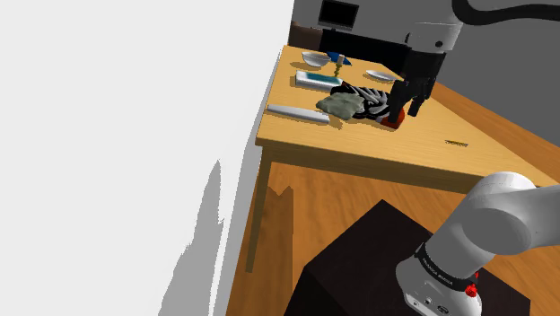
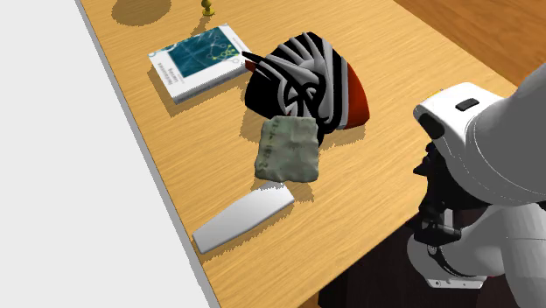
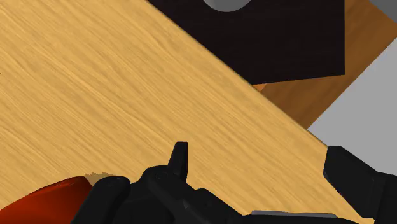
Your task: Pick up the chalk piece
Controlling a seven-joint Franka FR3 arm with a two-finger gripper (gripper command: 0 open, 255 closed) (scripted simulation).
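A long pale grey-white bar [image 1: 299, 112] [image 2: 243, 219], the likeliest chalk piece, lies flat near the wall-side edge of the wooden table [image 1: 377, 148]. My black gripper [image 1: 402, 106] hangs low over the table on the shoulder view's right of the bar. A crumpled grey-green cloth [image 1: 341, 106] [image 2: 287, 149] and a black-and-white striped thing with a red side [image 1: 368, 95] [image 2: 306, 83] lie between them. In the wrist view the gripper [image 3: 254, 156] is open over bare wood, with the red edge [image 3: 44, 200] beside one finger and nothing held.
A teal-and-white book [image 1: 316, 81] [image 2: 197, 61] lies beyond the cloth, with pale dishes [image 1: 314, 59] at the table's far end. A small yellowish stick [image 1: 458, 142] lies on the shoulder view's right. A white wall borders the table. The dark stand [image 3: 280, 44] is past the near edge.
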